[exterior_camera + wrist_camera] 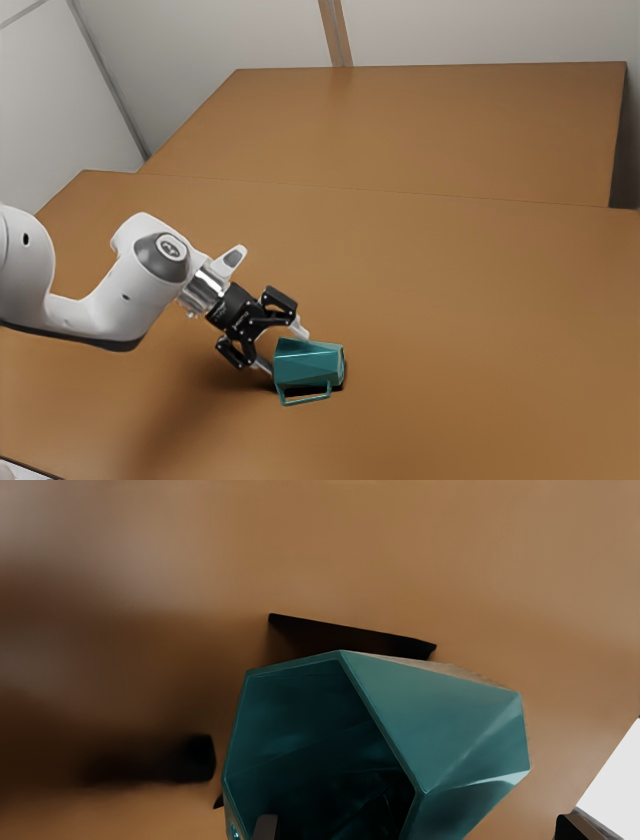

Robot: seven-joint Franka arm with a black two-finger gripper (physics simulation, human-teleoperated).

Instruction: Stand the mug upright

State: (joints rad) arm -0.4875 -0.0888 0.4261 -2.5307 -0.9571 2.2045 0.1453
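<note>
Workpiece status: the mug lies on its side on the table. With the exterior view read as a dial centred on the mug, the mouth faces nine o'clock, the base three, and the handle six. The gripper reaches in from ten o'clock. Its jaws stand wide and hold nothing: in the wrist view one crosses the mouth, the other stands outside the wall (whether the first is inside the mouth, I cannot tell).

Fault conditions, as judged:
- Closing off-centre on the wall may let the slanted facets slip or turn the mug.
- Advancing with the inner jaw against the rim may push the mug toward three o'clock.
- Raising the mouth with a shallow grip may drop it back.
- During rotation, the handle may catch the table and twist the mug.
</note>
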